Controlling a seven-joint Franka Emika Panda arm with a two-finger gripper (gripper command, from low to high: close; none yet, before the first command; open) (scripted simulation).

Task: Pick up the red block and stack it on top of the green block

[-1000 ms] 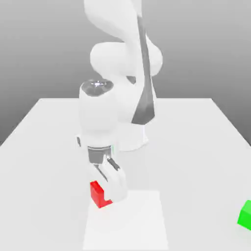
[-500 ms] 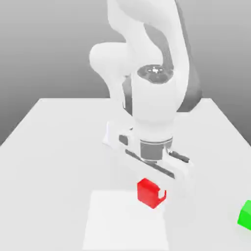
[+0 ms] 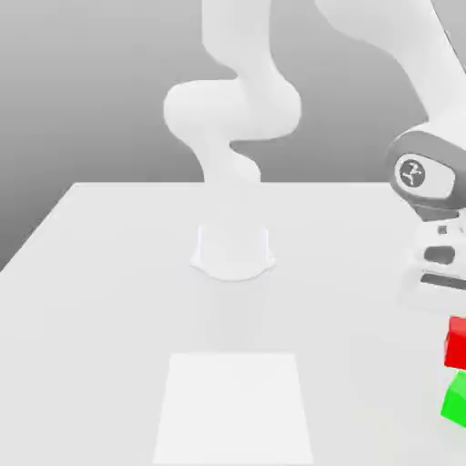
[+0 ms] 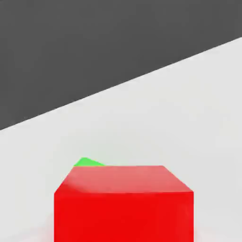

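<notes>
Pincer (image 3: pixel 453 314) closed on small glossy red cube (image 3: pixel 456 342), held just above small green cube (image 3: pixel 454 400) on white tabletop (image 3: pixel 109 300), apparently lining up to stack.

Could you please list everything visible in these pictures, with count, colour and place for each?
red block: one, bright red, near the exterior view's right edge, just above the green block; close before the hand camera.
green block: one, bright green, on the table at the exterior view's lower right edge.
table: one, white, with a brighter white rectangular patch at its front centre.
robot arm: one, white, base at the table's middle, reaching to the exterior view's right, hand above the red block.
</notes>
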